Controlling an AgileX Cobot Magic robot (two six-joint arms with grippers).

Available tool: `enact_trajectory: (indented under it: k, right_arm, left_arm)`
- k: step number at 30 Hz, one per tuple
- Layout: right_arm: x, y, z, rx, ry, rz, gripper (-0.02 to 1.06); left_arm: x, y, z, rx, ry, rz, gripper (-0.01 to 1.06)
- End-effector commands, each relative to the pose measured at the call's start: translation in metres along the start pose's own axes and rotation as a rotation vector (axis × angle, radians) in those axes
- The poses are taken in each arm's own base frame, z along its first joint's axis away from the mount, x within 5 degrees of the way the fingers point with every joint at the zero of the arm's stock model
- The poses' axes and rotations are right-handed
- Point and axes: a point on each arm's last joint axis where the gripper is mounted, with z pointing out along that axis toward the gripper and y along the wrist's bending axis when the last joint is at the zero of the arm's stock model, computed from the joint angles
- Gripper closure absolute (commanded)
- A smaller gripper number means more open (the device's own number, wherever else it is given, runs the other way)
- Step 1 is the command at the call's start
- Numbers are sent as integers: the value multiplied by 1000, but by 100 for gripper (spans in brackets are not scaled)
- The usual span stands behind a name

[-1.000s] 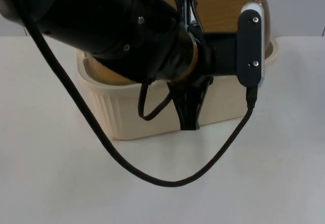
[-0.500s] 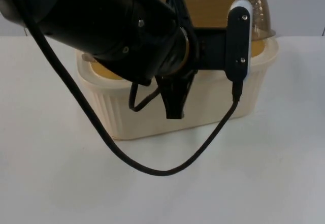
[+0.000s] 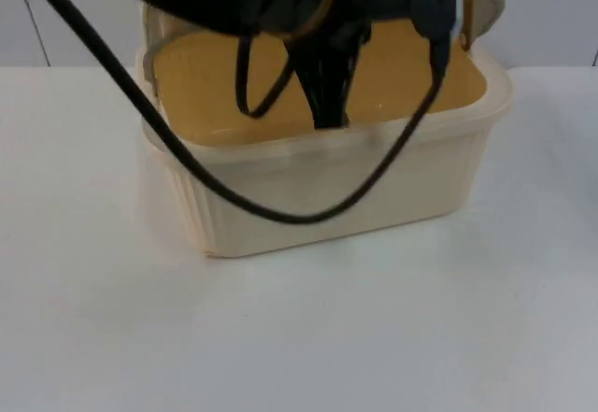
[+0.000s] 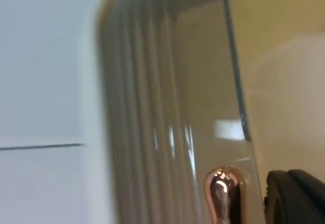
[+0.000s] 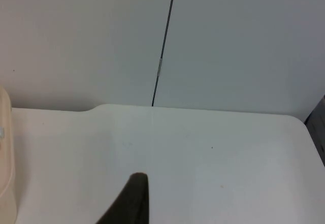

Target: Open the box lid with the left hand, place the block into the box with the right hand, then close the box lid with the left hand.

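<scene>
A cream ribbed box (image 3: pixel 336 197) is seen standing on the white bench (image 3: pixel 299 337), towards its far edge by the grey partition wall (image 5: pixel 228 41). The box is open: its amber inner face (image 3: pixel 224 85) is exposed in the top view, and the translucent ribbed lid (image 4: pixel 167 107) is seen close up, raised, in the left wrist view, with a copper-coloured knob (image 4: pixel 219 191) on it.

The left arm is reached across above the box from the far left, its black body laid over the box's far rim. The left pincer (image 3: pixel 322 80) is pointed downward over the middle of the opening, its tip level with the near rim in the top view. Its fingers are closed, but whether the lid is gripped by it cannot be told; one black fingertip (image 4: pixel 297 198) is seen just beside the knob.

The right pincer (image 5: pixel 129 201) is held above the bench, beside the box, with a cream corner of the box (image 5: pixel 6 158) seen at the side of its view and the partition wall ahead. Its state cannot be told. The block cannot be made out.
</scene>
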Motion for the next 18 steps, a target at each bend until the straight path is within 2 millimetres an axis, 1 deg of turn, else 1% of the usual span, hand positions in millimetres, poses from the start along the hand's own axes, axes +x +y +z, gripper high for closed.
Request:
enact_trajectory:
  k: [1,3,4,7,10,13,14,16,18]
  right_arm:
    - [-1,0,-2,-3,-2,5,-1]
    - [-1,0,-2,-3,-2,8,-1]
    - [-1,0,-2,-3,-2,8,-1]
    - [-1,0,-2,-3,-2,8,-1]
    - [-1,0,-2,-5,-3,10,-1]
    - [-2,0,-2,-6,-8,10,-1]
    - [-2,0,-2,-6,-8,10,-1]
    - [-2,0,-2,-6,-8,10,-1]
    - [-2,0,-2,-6,-8,10,-1]
  left_arm:
    - [3,19,-2,-29,-31,-5,105]
    - [9,35,0,-56,-45,-31,105]
    - [9,35,0,-56,-45,-31,105]
    - [19,51,1,-93,-29,-54,105]
    - [25,54,1,-110,8,-75,105]
    - [21,53,-5,-92,28,-227,105]
    - [21,53,-5,-92,28,-227,105]
    - [12,52,-16,-74,24,-360,105]
    - [5,57,-33,-49,10,-541,105]
